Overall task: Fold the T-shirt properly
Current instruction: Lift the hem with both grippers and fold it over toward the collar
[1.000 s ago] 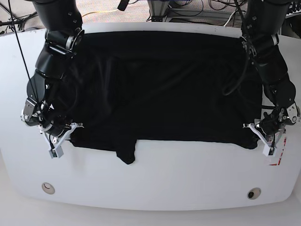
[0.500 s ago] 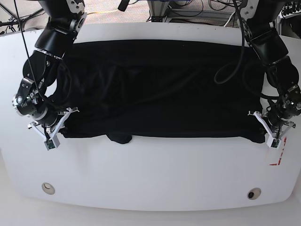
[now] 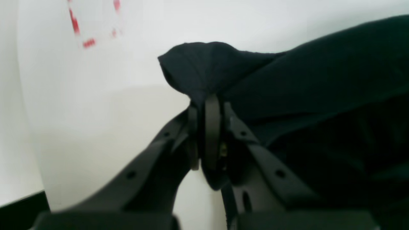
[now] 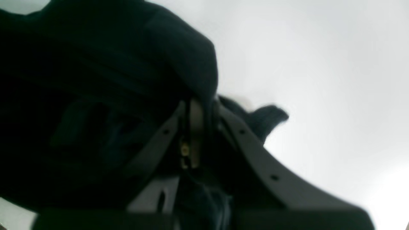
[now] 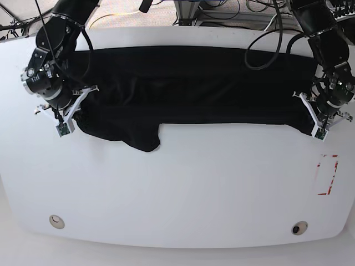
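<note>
Base and wrist views show T-shirt [image 3: 204, 67] (pinched).

Left arm: reaches down along the right side of the base view, its left gripper [image 5: 320, 123] raised, jaws closed and pinching black fabric, as the left wrist view [image 3: 207, 127] shows. Right arm: bent down the left side of the base view, its right gripper [image 5: 65, 117] likewise raised, jaws closed on black fabric, seen close in the right wrist view [image 4: 199, 127].
</note>
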`<state>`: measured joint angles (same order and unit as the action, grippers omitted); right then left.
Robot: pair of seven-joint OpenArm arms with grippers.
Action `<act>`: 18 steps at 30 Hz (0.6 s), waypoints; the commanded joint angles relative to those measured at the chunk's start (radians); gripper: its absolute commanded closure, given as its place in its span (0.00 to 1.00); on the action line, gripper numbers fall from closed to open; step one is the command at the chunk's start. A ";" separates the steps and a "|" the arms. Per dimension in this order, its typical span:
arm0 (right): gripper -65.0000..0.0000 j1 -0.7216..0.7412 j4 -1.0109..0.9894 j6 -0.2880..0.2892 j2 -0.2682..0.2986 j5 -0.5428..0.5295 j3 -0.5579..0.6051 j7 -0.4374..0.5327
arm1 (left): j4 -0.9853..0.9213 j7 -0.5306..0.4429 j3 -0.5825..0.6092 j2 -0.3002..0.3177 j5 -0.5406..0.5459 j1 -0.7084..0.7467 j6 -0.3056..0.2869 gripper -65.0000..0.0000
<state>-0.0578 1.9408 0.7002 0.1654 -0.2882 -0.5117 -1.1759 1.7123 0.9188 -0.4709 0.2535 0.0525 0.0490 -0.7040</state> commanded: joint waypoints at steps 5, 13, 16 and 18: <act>1.00 -0.081 0.022 -0.002 -0.042 0.011 -0.084 0.009 | 0.065 -0.016 -0.067 0.017 -0.001 0.091 0.006 1.00; 0.99 -0.158 0.024 -0.002 -0.065 0.011 -0.089 0.009 | 0.065 -0.016 -0.111 0.020 -0.007 0.182 0.006 1.00; 0.87 -0.182 0.024 -0.002 -0.066 0.011 -0.090 0.009 | 0.065 -0.016 -0.110 0.022 -0.007 0.220 0.006 1.00; 0.68 -0.195 0.024 -0.002 -0.066 0.011 -0.092 0.009 | 0.065 -0.016 -0.108 0.022 -0.007 0.237 0.006 0.92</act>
<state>-0.2474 1.9434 0.7002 0.0837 -0.2867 -0.5945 -1.1797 1.7588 0.9009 -0.5732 0.2565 0.0589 0.2855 -0.7078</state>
